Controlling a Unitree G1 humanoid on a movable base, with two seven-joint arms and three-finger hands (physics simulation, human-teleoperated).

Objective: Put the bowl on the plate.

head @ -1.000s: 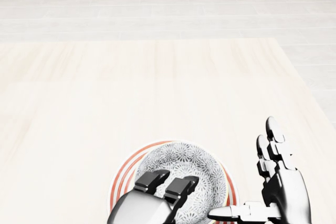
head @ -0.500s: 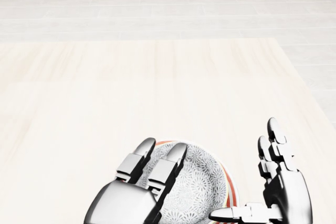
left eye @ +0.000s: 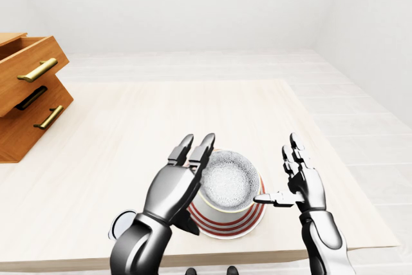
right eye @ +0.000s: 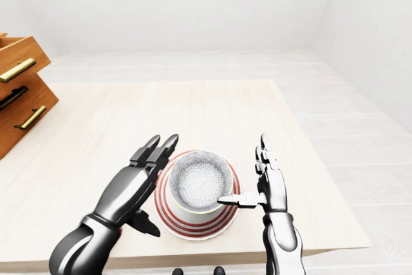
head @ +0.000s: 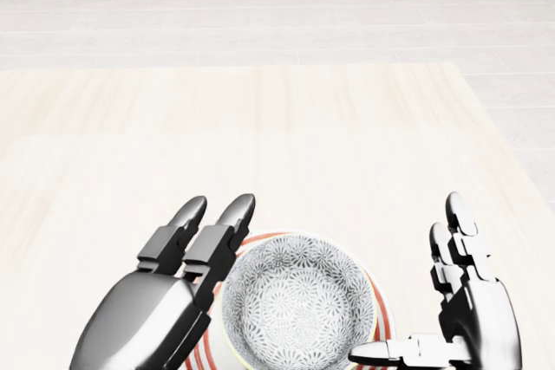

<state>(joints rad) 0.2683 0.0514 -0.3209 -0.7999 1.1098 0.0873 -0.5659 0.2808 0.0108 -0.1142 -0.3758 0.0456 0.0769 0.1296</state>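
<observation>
Bowl (head: 290, 309) sits upright on striped plate (right eye: 192, 226), at 6 o'clock on worktop (head: 260, 127) in head view. Left hand (head: 152, 322) at bowl's 9, right hand (head: 473, 318) at 3, both w/ fingers apart, gripping nothing. Placement looks done; just hands to clear

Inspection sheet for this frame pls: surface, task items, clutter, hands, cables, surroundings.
Surface: light wood table, bare apart from the items below.
Job's things: patterned bowl sits upright on the red-striped plate, near the table's bottom edge in the eye views.
Clutter: small pale ring, partly hidden by the left forearm; cannot identify.
Grippers: left hand open, fingers straight, beside the bowl on its left, holding nothing. Right hand open, right of the plate, thumb pointing at the bowl.
Cables: nothing seen.
Surroundings: wooden drawer unit with brass handles at the left-eye view's left; white floor and walls.
</observation>
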